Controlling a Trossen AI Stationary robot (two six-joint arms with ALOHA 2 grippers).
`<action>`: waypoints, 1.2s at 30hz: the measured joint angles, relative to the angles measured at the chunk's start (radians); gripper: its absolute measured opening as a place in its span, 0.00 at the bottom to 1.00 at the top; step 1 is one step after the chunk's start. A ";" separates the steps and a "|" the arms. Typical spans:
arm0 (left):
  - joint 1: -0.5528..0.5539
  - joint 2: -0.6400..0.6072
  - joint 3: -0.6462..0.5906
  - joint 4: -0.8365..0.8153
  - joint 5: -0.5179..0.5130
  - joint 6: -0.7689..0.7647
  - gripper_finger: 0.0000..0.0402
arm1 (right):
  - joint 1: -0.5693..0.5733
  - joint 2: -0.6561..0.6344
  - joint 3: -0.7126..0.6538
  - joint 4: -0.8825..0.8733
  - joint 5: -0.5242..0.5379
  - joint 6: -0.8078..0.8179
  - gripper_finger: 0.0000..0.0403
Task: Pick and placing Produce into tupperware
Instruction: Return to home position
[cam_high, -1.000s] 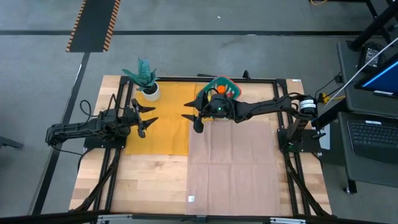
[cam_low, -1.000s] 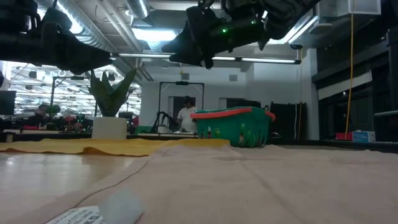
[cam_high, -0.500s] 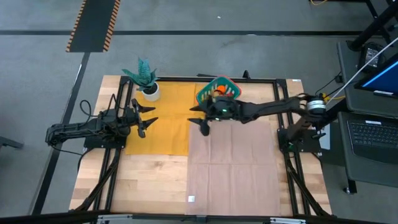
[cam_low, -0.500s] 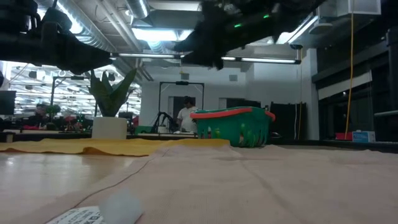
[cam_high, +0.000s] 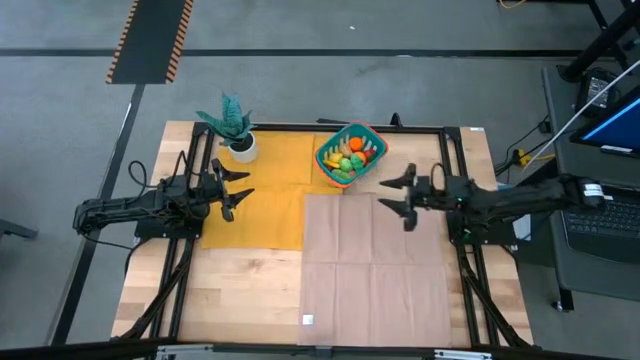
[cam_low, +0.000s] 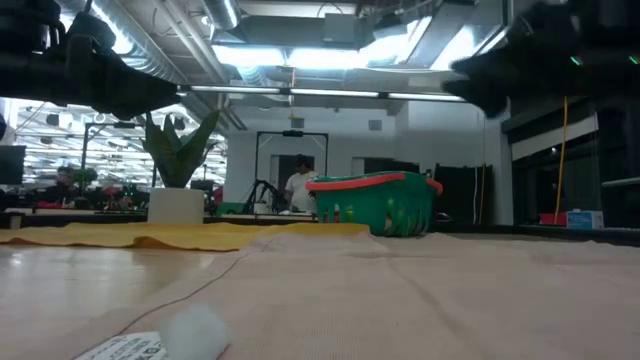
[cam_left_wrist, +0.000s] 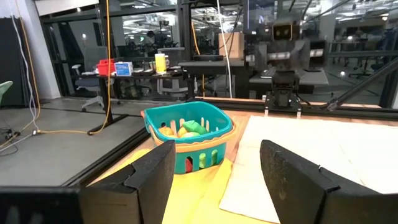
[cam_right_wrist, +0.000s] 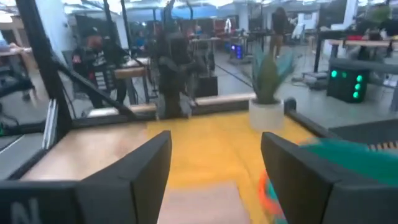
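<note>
One teal rounded-square plastic tupperware (cam_low: 375, 212) with an orange-red rim stands at the far side of the wooden worktop (cam_high: 240, 290). It sits partly on the corner of the one yellow cloth (cam_high: 265, 190), just beside the one pale brown cloth (cam_high: 375, 270). The small toy produce (cam_high: 350, 155) lies piled inside it, in orange, yellow, green and red pieces; the exact number I cannot tell. One teal potted plant (cam_high: 233, 122) stands near. The left end effector (cam_high: 243, 186) hovers over the yellow cloth and the right end effector (cam_high: 384, 196) over the brown cloth's far edge. Both have their fingers apart and hold nothing.
</note>
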 joint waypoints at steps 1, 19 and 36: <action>0.000 0.000 0.000 0.001 0.000 0.000 0.56 | -0.002 -0.042 -0.043 0.002 -0.007 0.005 0.62; 0.000 0.000 0.000 0.001 0.000 0.000 0.56 | -0.150 -0.726 -0.151 -0.495 -0.084 0.044 0.62; 0.000 0.000 0.000 0.001 0.000 0.000 0.56 | -0.318 -0.825 -0.151 -0.701 -0.083 -0.058 0.62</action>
